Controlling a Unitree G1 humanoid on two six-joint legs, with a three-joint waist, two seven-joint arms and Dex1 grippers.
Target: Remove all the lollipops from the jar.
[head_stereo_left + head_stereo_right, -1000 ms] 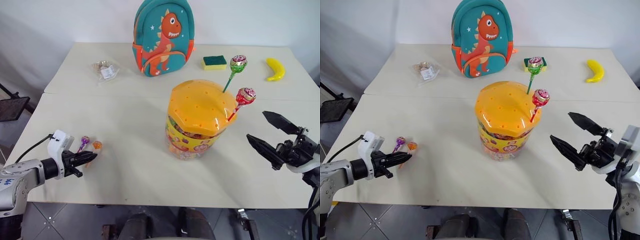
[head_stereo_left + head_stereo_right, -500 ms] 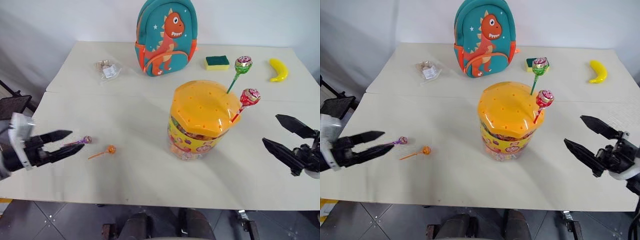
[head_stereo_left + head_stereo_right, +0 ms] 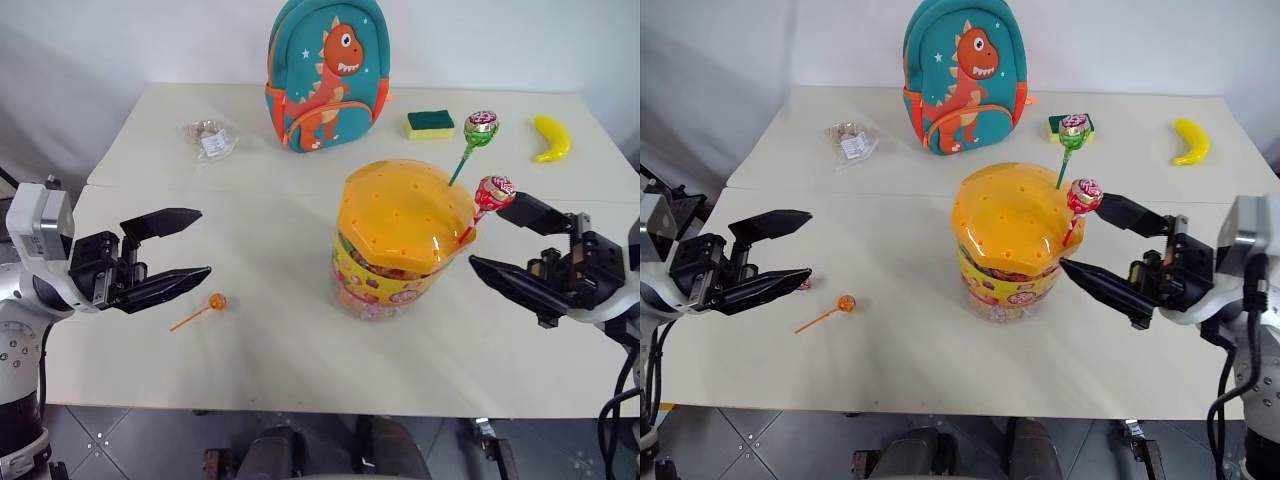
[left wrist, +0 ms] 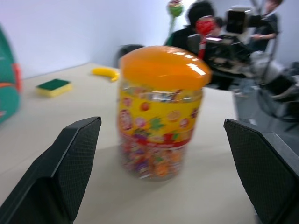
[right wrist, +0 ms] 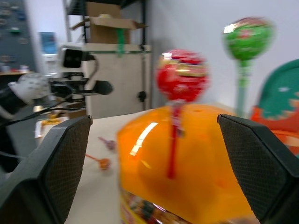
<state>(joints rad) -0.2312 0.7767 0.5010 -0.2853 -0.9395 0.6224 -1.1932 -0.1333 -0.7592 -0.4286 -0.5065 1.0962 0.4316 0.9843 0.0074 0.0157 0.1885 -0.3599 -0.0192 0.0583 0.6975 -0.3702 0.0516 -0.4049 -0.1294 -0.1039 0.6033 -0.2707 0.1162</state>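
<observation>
white-grey arms, black tapered jaws with textured pads, black cables; white boxy wrist modules.

My head pair looks forward and down across the table from above; both eyes share the whole scene, the right eye slightly offset. My left wrist camera sits well above the table, facing across to the jar at close range, with my right gripper behind it. My right wrist camera faces back, close on the jar's lid, my left gripper beyond.
</observation>
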